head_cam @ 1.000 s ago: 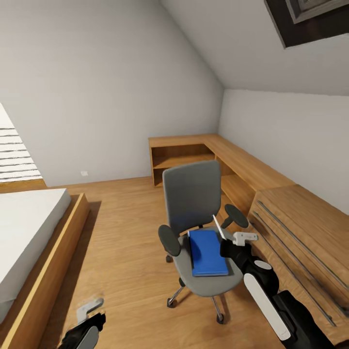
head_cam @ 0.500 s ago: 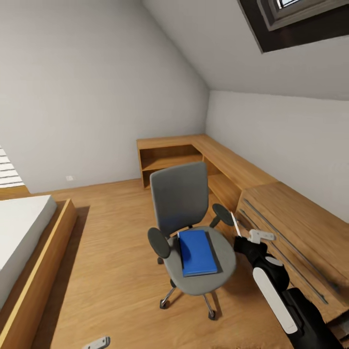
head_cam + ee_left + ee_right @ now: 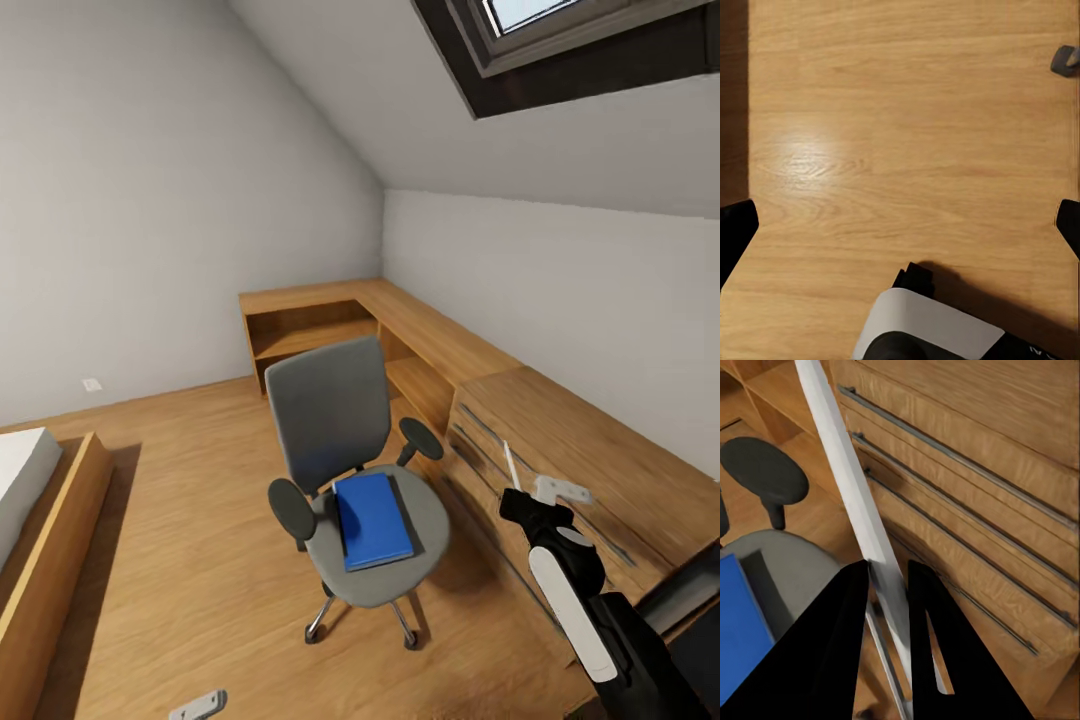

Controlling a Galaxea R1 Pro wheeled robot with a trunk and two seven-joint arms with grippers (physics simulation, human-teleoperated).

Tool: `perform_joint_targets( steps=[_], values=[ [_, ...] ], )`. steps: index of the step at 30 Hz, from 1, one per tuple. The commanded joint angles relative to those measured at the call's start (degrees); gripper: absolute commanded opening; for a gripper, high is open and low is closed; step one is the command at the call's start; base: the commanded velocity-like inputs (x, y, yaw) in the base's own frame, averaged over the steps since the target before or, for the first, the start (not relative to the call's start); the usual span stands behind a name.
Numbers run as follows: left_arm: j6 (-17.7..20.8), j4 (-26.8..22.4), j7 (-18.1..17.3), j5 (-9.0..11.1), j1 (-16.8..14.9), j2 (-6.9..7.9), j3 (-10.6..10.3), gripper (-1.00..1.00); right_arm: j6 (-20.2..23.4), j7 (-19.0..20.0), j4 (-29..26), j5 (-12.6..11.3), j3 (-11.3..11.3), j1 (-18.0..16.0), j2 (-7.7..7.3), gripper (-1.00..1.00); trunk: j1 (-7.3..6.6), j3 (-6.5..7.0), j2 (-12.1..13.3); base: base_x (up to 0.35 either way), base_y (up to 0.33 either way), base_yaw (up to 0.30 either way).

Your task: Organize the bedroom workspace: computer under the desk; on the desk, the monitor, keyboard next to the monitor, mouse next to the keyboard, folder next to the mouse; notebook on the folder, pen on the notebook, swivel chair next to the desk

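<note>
White pen [image 3: 862, 521] is pinched upright in the right pincer [image 3: 535, 495], as before; the blue folder [image 3: 372, 520] lies on the swivel chair [image 3: 340, 450] seat to its left. The view has swung rightward. The left pincer [image 3: 900, 225] is spread over floor [image 3: 907, 112].

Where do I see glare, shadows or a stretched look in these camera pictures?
Head view: the swivel chair throws a soft shadow on the floor, and the walls splay outward as through a wide lens. Left wrist view: a pale sheen on the floorboards, with a dark shadow beside the robot's white part. Right wrist view: the right claw reads as black silhouette around the pen.
</note>
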Motion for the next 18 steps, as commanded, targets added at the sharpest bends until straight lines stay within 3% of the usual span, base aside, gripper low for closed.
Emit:
perform_joint_targets(
  steps=[1, 9, 13, 18],
  values=[
    [0.23, -0.17, 0.55, 0.24, -0.02, 0.1, -0.48, 1.0, 0.1, -0.52, -0.01, -0.49, 0.14, -0.08, -0.03, -1.0, -0.22, 0.11, 0.36, 0.0, 0.0, -0.271],
    [-0.81, -0.17, 0.62, 0.16, -0.02, 0.1, -2.32, 1.0, 0.08, -0.61, 1.95, -0.52, -1.07, -0.08, 1.4, -1.0, -1.97, 1.55, 3.57, 0.0, 0.0, -0.273],
    [-5.15, -0.17, 0.63, 0.31, -0.02, -0.04, -4.23, 1.0, 0.03, -0.62, 2.03, -0.49, -1.13, -0.08, 1.48, -1.0, -1.97, 1.55, 3.57, 0.0, 0.0, -0.274],
    [-6.63, -0.07, 0.6, 0.41, -0.02, -0.23, -4.78, 1.0, 0.01, -0.54, 2.15, -0.48, -1.12, -0.08, 1.49, -1.0, -1.97, 1.55, 3.57, -0.001, 0.0, -0.275]
  ],
)
